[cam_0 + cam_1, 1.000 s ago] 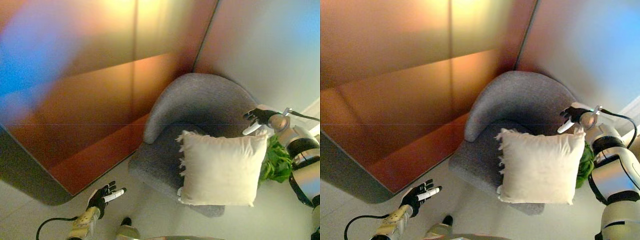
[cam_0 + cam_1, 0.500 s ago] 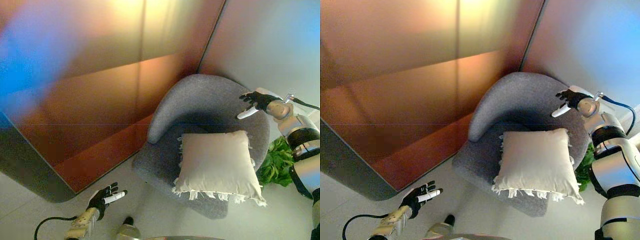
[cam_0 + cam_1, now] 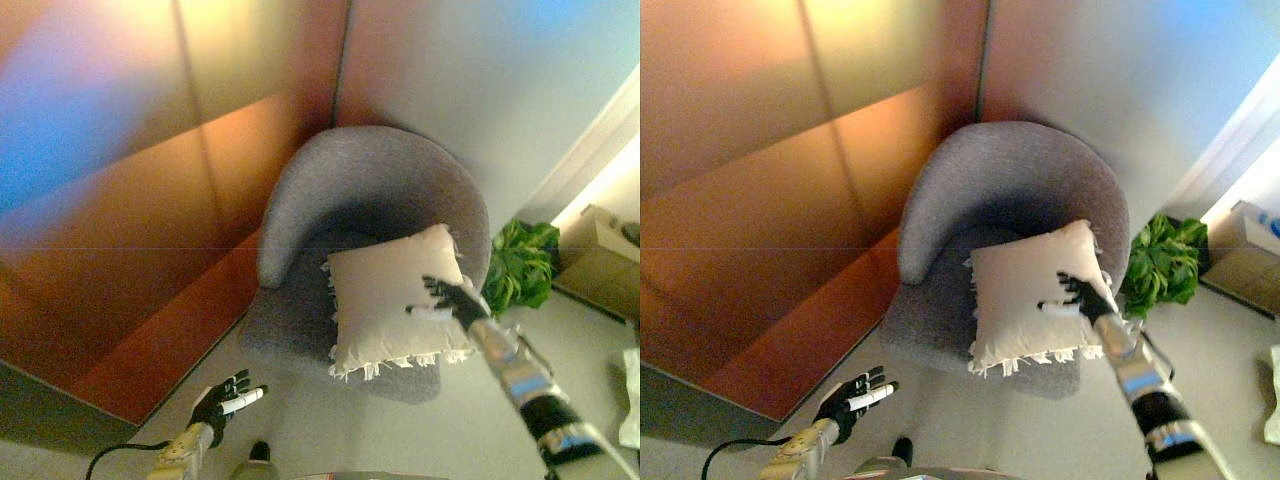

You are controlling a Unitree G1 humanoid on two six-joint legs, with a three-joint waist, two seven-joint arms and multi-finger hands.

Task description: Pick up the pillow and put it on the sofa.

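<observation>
Since half a second ago the right hand [image 3: 440, 298] has come away from the chair's back rim and now shows over the right part of the pillow [image 3: 388, 300], fingers spread and straight, clamped on nothing; whether they touch the cloth cannot be told. Meanwhile the whole view has swung, so the chair sits more to the left of the picture, which is the camera's move. The pillow, cream with a fringe along its lower and left edges, lies flat on the seat of the grey sofa [image 3: 370, 190], a round-backed tub chair, its upper right corner leaning against the inner back. Low at the left, the left hand [image 3: 848, 400] hangs over the floor [image 3: 430, 430], well apart from the sofa, its fingers spread and holding nothing. Just right of the sofa stands a green plant [image 3: 1164, 262], and beyond it a cardboard box [image 3: 598, 258] sits on the floor. Behind the sofa rise a brown panelled wall [image 3: 770, 180] and a pale wall [image 3: 1110, 80], meeting in a corner.
</observation>
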